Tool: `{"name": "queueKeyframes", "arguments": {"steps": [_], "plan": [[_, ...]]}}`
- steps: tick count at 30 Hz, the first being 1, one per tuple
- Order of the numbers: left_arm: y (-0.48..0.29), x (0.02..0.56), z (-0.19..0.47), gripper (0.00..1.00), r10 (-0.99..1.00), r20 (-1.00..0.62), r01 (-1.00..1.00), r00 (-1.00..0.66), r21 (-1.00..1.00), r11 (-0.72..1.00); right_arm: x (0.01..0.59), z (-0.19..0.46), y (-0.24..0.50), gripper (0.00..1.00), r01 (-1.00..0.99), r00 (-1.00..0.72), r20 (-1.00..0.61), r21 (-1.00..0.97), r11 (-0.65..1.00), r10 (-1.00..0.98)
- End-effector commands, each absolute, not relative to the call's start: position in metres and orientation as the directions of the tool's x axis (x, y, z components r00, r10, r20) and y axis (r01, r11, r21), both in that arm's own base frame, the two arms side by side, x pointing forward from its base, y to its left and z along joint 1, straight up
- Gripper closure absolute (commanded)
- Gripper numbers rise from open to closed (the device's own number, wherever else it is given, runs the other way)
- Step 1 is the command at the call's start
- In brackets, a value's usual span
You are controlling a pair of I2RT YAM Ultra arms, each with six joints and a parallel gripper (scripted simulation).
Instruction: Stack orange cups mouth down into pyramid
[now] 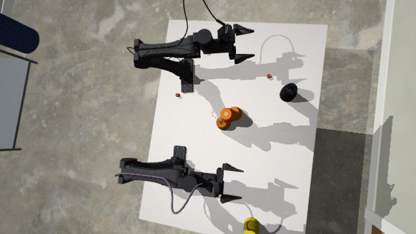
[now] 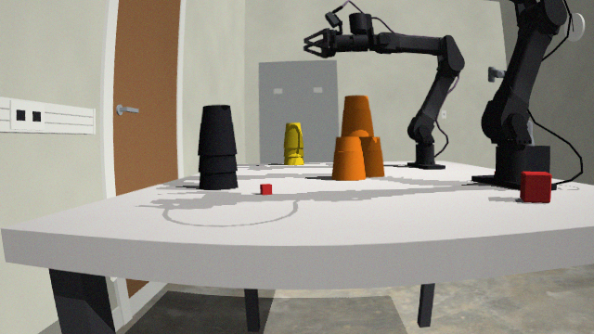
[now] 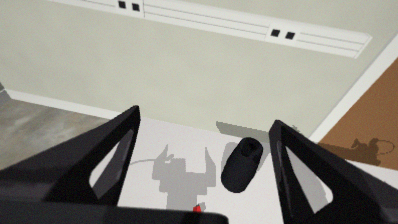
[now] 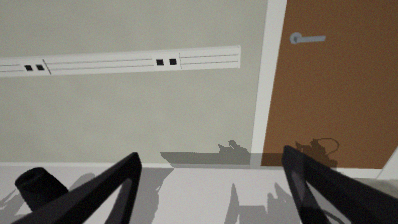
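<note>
Three orange cups stand mouth down as a pyramid. One base cup (image 1: 238, 112) (image 2: 348, 160) and the other base cup (image 1: 221, 127) (image 2: 377, 160) stand close side by side; any gap between their rims is hidden. The top cup (image 1: 222, 114) (image 2: 357, 116) rests across both and looks level. My left gripper (image 1: 253, 43) (image 3: 207, 119) is open and empty, high above the table, away from the cups. My right gripper (image 1: 242, 184) (image 2: 305, 44) (image 4: 209, 155) is open and empty, raised on the other side of the pyramid.
A black cup stack (image 1: 288, 92) (image 2: 217, 134) (image 3: 240, 170) (image 4: 39, 185) and a yellow cup stack (image 1: 251, 226) (image 2: 293, 141) stand upright, apart from the pyramid. Small red cubes lie around: one (image 1: 268, 76) (image 2: 265, 189) (image 3: 197, 208), another (image 1: 177, 95), and a larger-looking one (image 2: 535, 186).
</note>
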State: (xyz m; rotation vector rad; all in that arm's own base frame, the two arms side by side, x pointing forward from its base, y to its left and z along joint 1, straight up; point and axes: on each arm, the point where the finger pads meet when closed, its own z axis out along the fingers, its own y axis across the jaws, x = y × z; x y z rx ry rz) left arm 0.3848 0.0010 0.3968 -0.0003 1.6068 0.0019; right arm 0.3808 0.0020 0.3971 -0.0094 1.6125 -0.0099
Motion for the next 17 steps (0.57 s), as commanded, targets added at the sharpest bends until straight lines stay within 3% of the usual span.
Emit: {"name": "queueKeyframes", "arguments": {"steps": [1, 17], "plan": [[0.0020, 0.3806, 0.4118, 0.00, -0.002, -1.000, -0.003, 0.012, -0.002, 1.000, 0.3836, 0.4060, -0.0014, 0.00, 0.006, -0.002, -1.000, 0.000, 1.000, 0.000], [0.0020, 0.3806, 0.4118, 0.00, -0.002, -1.000, -0.003, 0.012, -0.002, 1.000, 0.3808, 0.4102, -0.0014, 0.00, 0.006, 0.009, -1.000, 0.000, 1.000, 0.000]]}}
